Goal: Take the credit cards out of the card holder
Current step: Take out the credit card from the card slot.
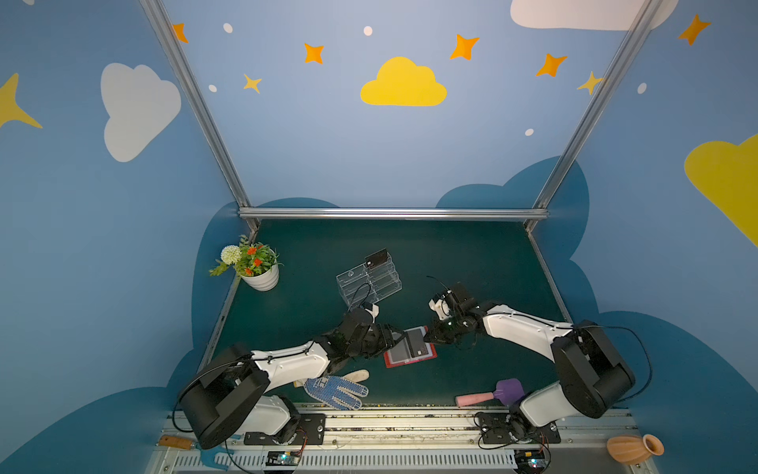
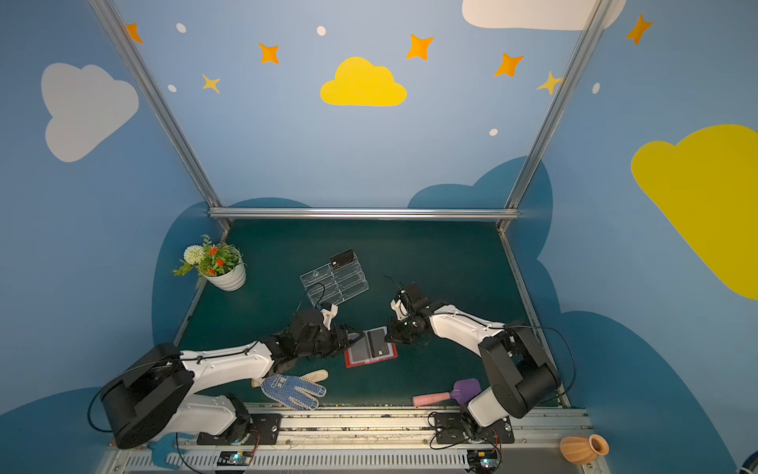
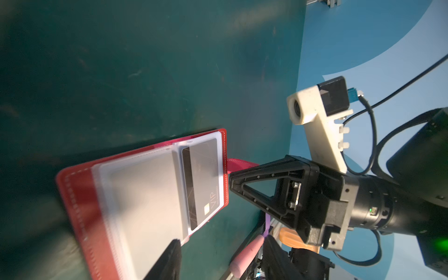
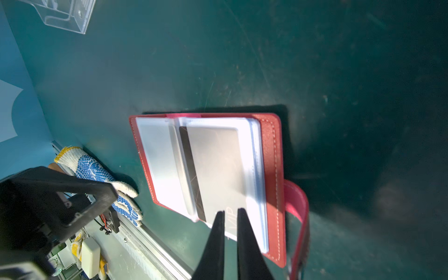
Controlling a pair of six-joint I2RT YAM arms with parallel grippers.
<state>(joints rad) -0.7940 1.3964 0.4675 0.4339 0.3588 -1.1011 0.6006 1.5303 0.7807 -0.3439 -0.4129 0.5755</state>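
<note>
The red card holder lies open on the green table, its pale sleeves up. A dark credit card marked VIP sits in one sleeve. My right gripper is shut, its tips at that card's VIP end; whether it pinches the card I cannot tell. My left gripper is open, with one finger over the empty sleeve. Another dark card rests on top of a clear stand.
The clear acrylic stand is behind the holder. A flower pot stands at the back left. A blue-dotted glove and a pink-handled purple brush lie by the front rail. A terracotta vase lies off the table.
</note>
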